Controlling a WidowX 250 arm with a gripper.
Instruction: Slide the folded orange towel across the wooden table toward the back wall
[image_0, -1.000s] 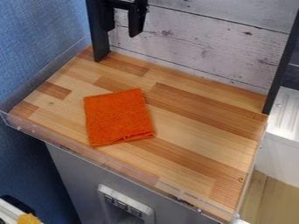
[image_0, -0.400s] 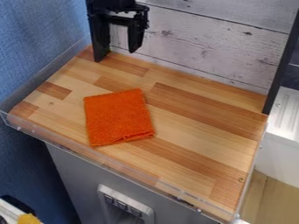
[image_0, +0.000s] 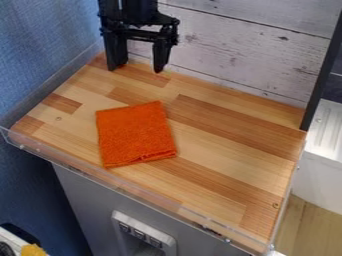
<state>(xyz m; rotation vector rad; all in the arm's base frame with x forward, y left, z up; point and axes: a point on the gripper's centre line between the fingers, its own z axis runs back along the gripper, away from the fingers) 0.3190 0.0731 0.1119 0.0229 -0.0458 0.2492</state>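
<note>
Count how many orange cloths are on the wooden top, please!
1. The orange cloth lies flat on the wooden top, closer to the camera than the open black gripper. I can't tell if another is hidden underneath it.

My camera looks down at a slant from the front of the counter (image_0: 227, 145), near it, facing the wall (image_0: 240, 55) behind.
</note>
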